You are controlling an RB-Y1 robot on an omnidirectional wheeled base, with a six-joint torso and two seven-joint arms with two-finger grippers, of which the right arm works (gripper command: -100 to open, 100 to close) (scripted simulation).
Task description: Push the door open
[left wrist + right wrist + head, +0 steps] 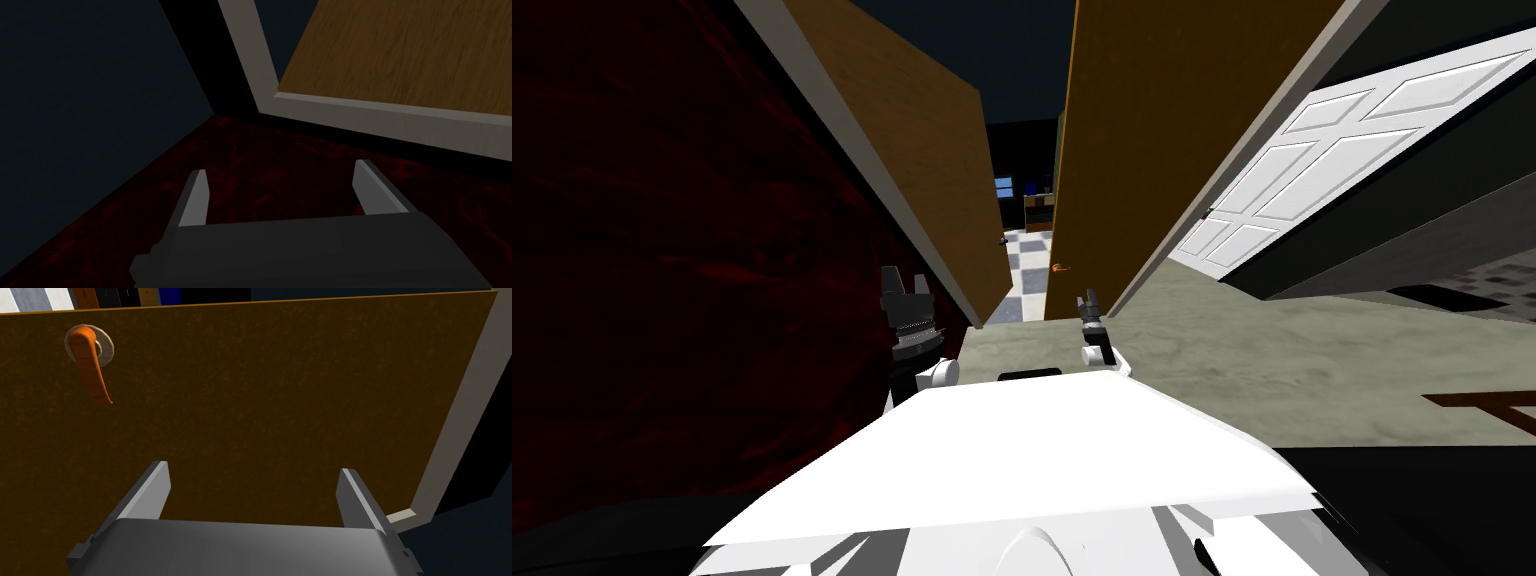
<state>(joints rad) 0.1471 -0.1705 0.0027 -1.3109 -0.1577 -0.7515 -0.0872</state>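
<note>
So both arms were out in front, forearms reaching forward and wrists angled up a bit. The left gripper (281, 170) sat out on its own side with its dark body tipped upward, and its two fingers (195, 200) were spread wide apart. The right gripper (253, 467) was nearer the middle, pointing ahead, with its fingers (150, 488) spread just as wide.

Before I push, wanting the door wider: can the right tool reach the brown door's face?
Probably yes: the open right tool faces the door, off to one side of the orange handle, with nothing between them.
</note>
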